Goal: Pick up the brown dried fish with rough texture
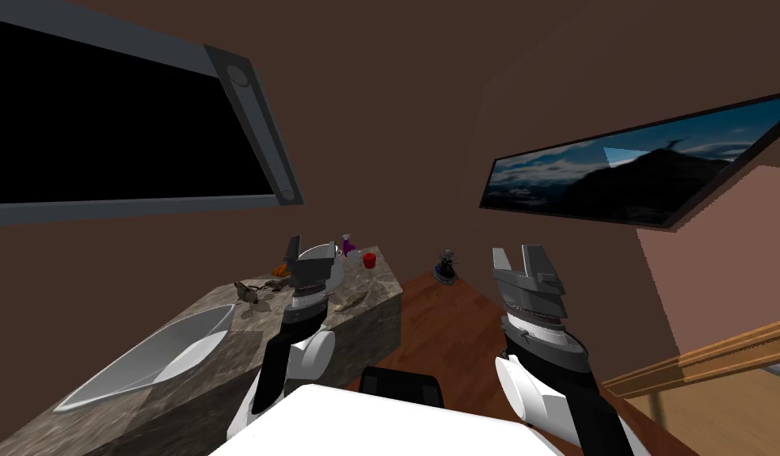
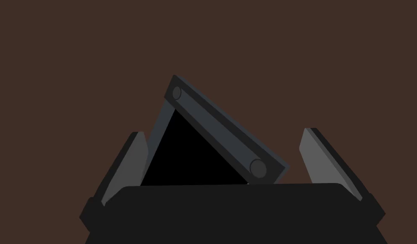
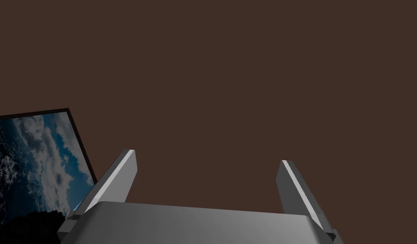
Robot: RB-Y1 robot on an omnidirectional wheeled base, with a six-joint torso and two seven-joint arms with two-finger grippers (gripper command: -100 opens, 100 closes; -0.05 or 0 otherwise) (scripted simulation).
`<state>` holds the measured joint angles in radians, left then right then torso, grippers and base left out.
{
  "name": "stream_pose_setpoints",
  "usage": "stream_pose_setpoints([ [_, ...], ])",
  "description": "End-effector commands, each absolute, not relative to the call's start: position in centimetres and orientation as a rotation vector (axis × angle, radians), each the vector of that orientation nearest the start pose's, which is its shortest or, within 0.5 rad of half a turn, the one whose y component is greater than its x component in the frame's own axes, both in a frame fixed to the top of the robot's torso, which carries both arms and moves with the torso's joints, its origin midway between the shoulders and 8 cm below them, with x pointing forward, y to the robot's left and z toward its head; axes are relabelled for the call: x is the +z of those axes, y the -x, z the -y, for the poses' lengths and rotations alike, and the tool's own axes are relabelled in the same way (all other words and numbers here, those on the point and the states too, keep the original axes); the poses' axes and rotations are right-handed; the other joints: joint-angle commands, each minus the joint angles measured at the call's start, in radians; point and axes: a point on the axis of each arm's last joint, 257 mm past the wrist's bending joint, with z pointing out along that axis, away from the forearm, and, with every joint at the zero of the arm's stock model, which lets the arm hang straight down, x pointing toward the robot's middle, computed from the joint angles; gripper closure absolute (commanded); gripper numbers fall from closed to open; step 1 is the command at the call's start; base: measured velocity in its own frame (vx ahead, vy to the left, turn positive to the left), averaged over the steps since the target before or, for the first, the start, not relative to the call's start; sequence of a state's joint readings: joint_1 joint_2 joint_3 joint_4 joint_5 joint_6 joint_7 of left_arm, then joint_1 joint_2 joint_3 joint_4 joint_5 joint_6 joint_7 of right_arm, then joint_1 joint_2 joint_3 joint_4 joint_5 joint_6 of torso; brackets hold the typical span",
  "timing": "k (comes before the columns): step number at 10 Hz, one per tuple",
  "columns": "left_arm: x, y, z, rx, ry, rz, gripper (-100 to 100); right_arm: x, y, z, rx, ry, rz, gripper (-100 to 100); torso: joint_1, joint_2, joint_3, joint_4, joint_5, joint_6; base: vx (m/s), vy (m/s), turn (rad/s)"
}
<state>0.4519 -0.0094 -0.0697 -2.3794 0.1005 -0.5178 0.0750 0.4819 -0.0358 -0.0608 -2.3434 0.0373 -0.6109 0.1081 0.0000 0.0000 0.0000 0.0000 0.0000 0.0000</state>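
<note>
Standing at the end of a mottled stone counter (image 1: 364, 317), with a white sink basin (image 1: 182, 348) sunk into its near part. Can make out the brown dried fish (image 1: 248, 293) as a small, ragged brown-grey shape lying on the counter top just past the basin's far tip, to the left of the left gripper (image 1: 313, 247) and apart from it. Cannot tell head from tail, nor where its outline ends against the veined stone. Cannot tell either whether a thin brown strip (image 1: 279, 283) beside it belongs to it.

Holding the left gripper upright in front of the counter's far clutter, hiding part of it, with fingers (image 2: 127, 169) spread about a third of the wrist view apart and nothing between them. Around that gripper, partly covered: an orange item (image 1: 281, 270), what looks like a purple bottle (image 1: 348, 245), a small white item (image 1: 354, 256) and a red cup (image 1: 370, 260), all too small to read further. Also a flat, pale oval (image 1: 352, 299) on the counter by the gripper's wrist, too faint to identify.

Holding the right gripper (image 1: 515, 253) upright over the wooden floor (image 1: 451, 332), well apart from counter and fish, likewise spread wide and empty. Beyond it, near the wall, a small dark figure (image 1: 446, 267) on a bluish base, details lost.
</note>
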Motion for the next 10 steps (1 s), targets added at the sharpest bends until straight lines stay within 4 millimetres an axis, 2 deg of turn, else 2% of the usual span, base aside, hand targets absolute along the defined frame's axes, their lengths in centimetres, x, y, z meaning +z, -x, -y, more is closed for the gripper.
stream_pose_setpoints([
  [1, 8.4, -32.5, -25.7, -1.574, 0.618, -0.449, -100, 7.7, -30.8, 27.7, 1.165, -0.409, -0.549, 0, 0.000, 0.000, 0.000, 0.000, 0.000, 0.000, -0.032, -0.031, -0.068],
  [5, 8.8, -34.3, -24.4, -1.638, 0.626, -0.548, -100, 7.7, -30.8, 27.7, 1.165, -0.409, -0.549, 0, -0.003, 0.004, 0.002, 0.001, -0.001, 0.000, -0.060, -0.046, -0.130],
  [10, 8.5, -36.0, -23.9, -1.672, 0.685, -0.610, -100, 7.7, -30.8, 27.7, 1.165, -0.409, -0.549, 0, -0.001, 0.001, 0.001, 0.000, 0.000, 0.000, -0.022, -0.022, -0.098],
])
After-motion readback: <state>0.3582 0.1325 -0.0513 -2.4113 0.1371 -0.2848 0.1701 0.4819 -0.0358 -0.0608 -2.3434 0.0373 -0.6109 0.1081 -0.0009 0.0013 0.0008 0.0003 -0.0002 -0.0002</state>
